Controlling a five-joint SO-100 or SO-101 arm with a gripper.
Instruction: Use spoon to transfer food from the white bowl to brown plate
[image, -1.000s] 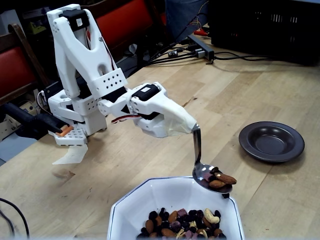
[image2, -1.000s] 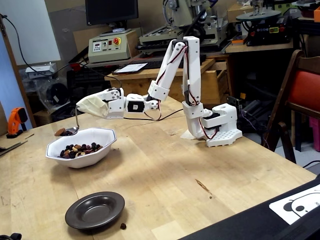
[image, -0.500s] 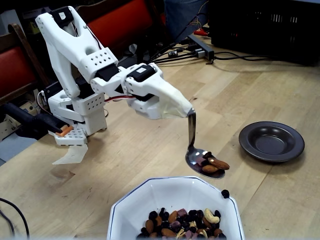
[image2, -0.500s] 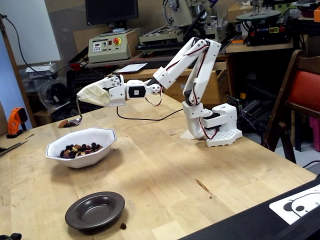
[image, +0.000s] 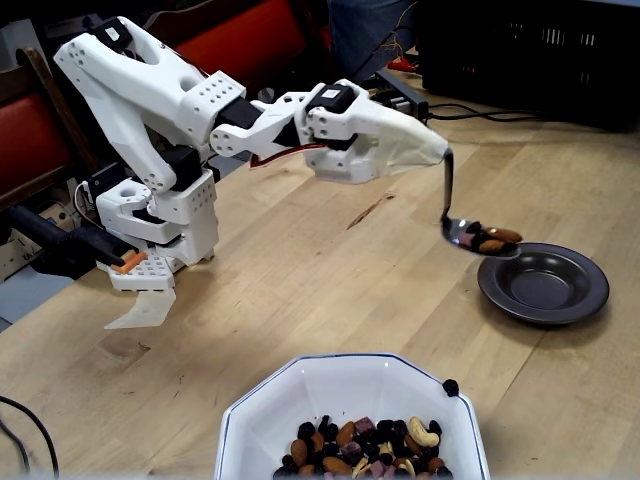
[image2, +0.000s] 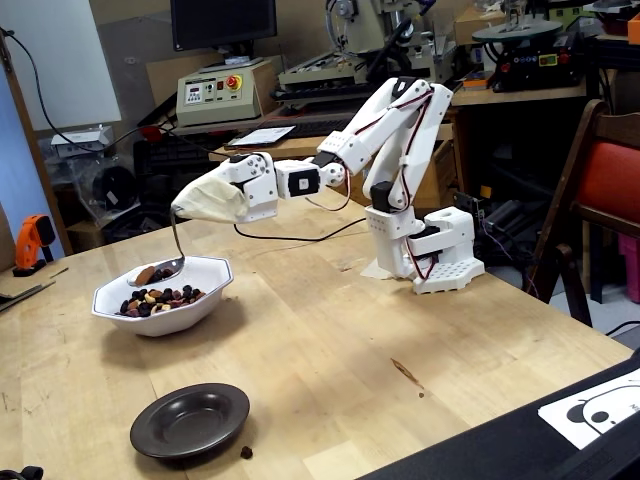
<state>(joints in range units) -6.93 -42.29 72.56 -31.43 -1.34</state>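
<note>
Arm (image: 170, 110) extended over the wooden table (image: 330, 280). Gripper (image: 425, 148) wrapped in pale cloth (fingers hidden); closed around the handle of the spoon (image: 462, 232), bent handle hanging down from the cloth tip.

Spoon loaded with food (image: 492, 238): an almond and dark fruit pieces in the oval end. In a fixed view, spoon held at the 10 o'clock edge of the brown plate (image: 545, 285), above its rim; plate bare inside. In a fixed view, spoon (image2: 165, 270) seen in line with the white bowl (image2: 165, 300); plate (image2: 190, 420) at 6 o'clock from the bowl, well apart.

More nuts and fruit heaped in the bowl (image: 260, 420). One dark piece on its rim at 2 o'clock.
</note>
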